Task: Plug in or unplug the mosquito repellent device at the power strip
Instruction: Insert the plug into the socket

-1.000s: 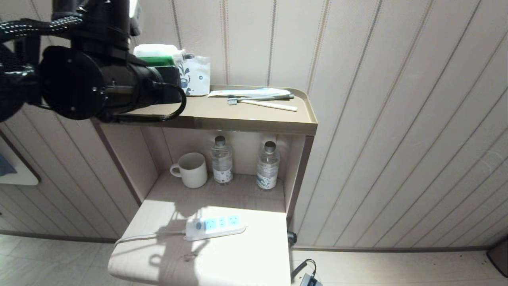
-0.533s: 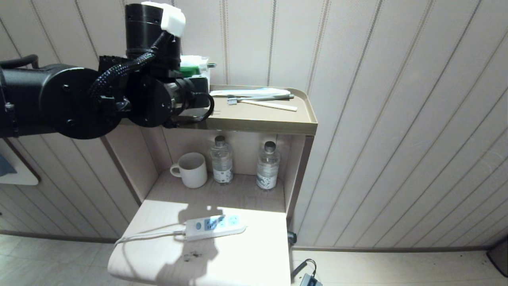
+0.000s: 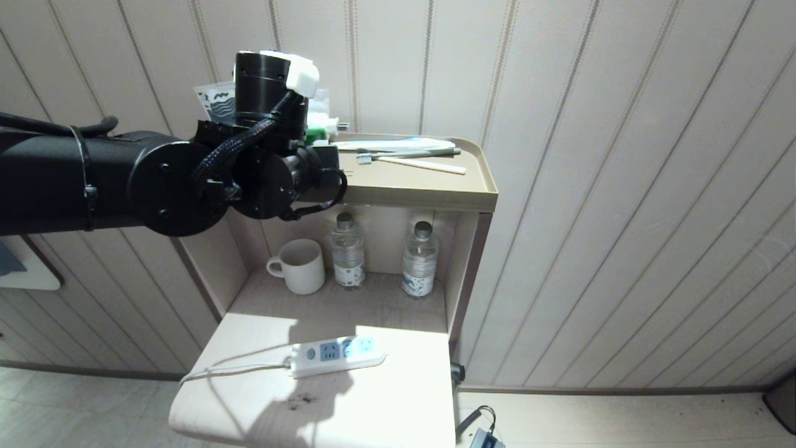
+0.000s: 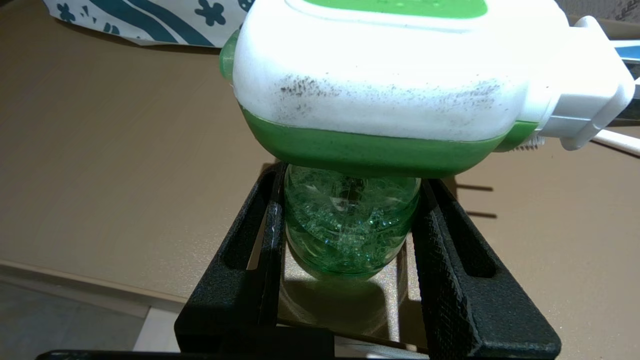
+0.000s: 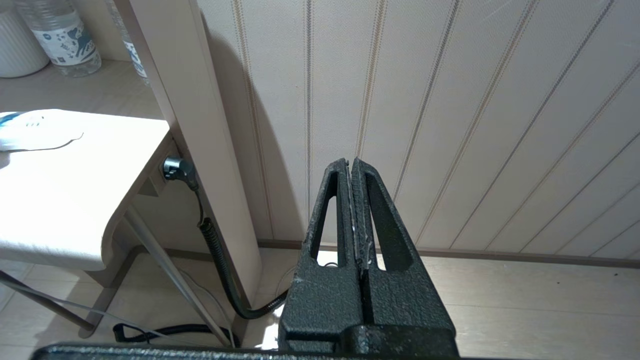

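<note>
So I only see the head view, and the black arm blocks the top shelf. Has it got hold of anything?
Observer: Yes. The left end effector is shut on the device, with fingers either side of its green bottle.
Operator: Is its plug stuck in something?
Observer: No, the white plug juts out sideways, bare.
Operator: And the other arm?
Observer: The right end effector is shut and empty, pointing at the wall.

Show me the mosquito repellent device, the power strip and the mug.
mosquito repellent device (image 4: 380, 95), left wrist view, white body.
power strip (image 3: 339, 356), head view, its top face.
mug (image 3: 301, 266), head view, its side.
</note>
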Tool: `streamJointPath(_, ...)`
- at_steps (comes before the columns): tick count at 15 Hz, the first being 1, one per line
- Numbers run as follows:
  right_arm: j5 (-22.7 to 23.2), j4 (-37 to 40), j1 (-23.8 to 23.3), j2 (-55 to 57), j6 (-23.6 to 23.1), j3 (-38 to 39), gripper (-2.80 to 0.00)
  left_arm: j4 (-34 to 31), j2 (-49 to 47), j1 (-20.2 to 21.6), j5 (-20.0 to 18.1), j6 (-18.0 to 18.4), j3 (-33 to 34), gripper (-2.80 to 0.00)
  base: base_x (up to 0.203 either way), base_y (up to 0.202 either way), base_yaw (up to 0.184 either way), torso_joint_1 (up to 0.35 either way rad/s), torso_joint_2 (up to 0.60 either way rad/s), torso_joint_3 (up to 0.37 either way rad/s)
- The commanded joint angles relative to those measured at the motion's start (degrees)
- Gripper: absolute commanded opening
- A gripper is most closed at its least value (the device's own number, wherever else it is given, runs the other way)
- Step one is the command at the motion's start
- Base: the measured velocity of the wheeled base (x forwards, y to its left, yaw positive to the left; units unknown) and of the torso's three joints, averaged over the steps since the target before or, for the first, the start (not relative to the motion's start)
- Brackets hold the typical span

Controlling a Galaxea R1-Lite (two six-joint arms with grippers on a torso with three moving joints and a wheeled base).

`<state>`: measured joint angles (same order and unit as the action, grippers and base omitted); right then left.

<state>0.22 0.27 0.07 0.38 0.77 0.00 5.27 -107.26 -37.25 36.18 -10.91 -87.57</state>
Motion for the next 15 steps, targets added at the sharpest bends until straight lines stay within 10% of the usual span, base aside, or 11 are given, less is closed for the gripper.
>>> streamJointPath(1,0.0,0.0,0.0,0.0,0.0,0.0,-2.8,0.9,-0.9,0.0,0.3,-0.1,0.1,-2.8,0.0,0.0,0.0,0.0,0.0,0.0)
streamJointPath(9,0.0,0.0,0.0,0.0,0.0,0.0,-2.8,2.5,-1.2,0.0,0.7,-0.3,0.7,-2.8,0.0,0.0,0.0,0.0,0.0,0.0)
streamJointPath(10,0.0,0.0,0.0,0.0,0.0,0.0,-2.8,2.5,-1.1,0.0,0.7,-0.3,0.8,0.0,0.0,0.0,0.0,0.0,0.0,0.0)
streamJointPath(15,0.0,0.0,0.0,0.0,0.0,0.0,-2.8,2.5,-0.4,-0.4,1.1,-0.3,1.0,0.0,0.0,0.0,0.0,0.0,0.0,0.0)
